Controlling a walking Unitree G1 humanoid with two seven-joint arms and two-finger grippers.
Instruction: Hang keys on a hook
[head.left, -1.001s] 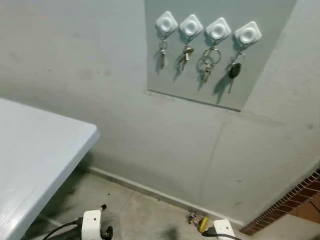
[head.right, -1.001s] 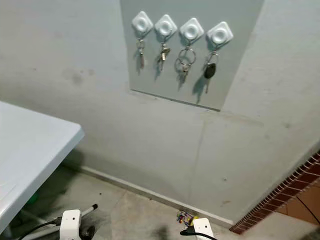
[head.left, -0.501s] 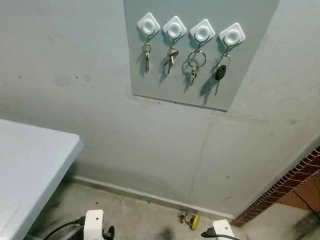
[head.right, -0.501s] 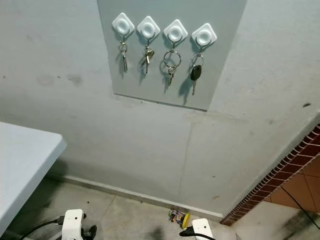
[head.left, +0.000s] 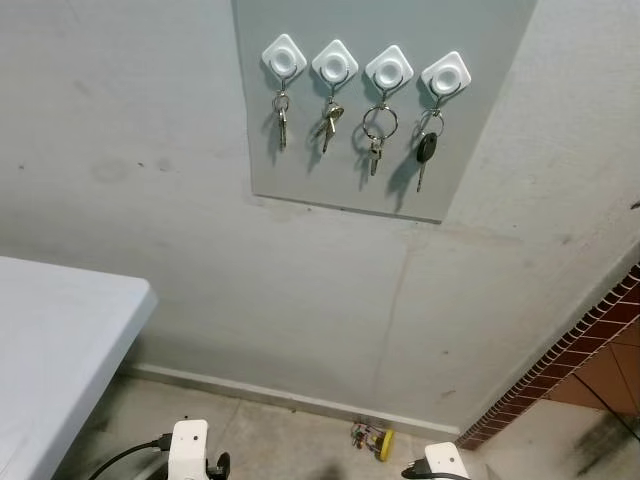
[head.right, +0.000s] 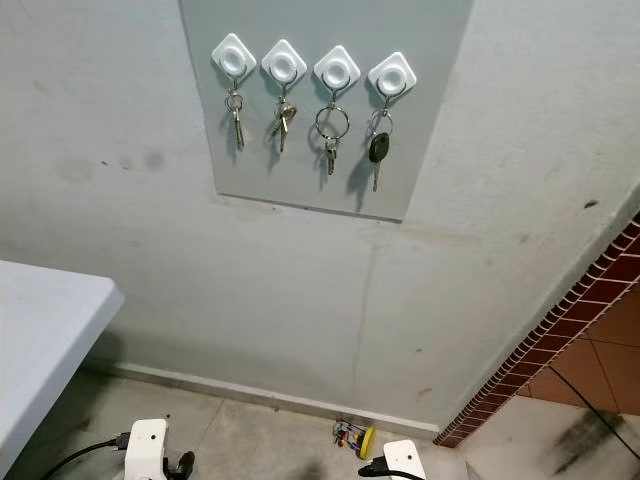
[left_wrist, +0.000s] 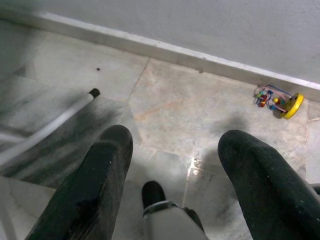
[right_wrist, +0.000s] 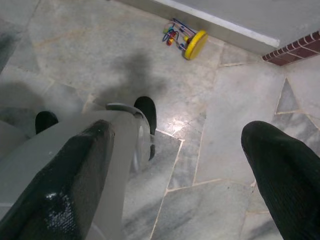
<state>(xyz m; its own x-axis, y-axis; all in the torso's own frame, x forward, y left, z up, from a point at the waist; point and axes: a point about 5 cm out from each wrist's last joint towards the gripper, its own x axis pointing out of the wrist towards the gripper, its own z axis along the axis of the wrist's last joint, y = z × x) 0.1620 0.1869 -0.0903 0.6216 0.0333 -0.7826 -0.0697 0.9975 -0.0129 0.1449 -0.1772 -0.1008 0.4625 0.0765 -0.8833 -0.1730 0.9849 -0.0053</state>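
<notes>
Both arms hang low; left end effector and right end effector gape (empty).

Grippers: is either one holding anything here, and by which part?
Nothing is held: the left gripper and right gripper both hang open over the floor.

On the grey panel four white hooks sit in a tight row, and each carries keys, so the gaps between neighbours are narrow. Below the dangling keys the panel and the wall are bare and flat down to the skirting. The white desk juts in low on the left, well apart from the panel. A small yellow toy lies on the floor against the skirting. A brick edge borders the right.
</notes>
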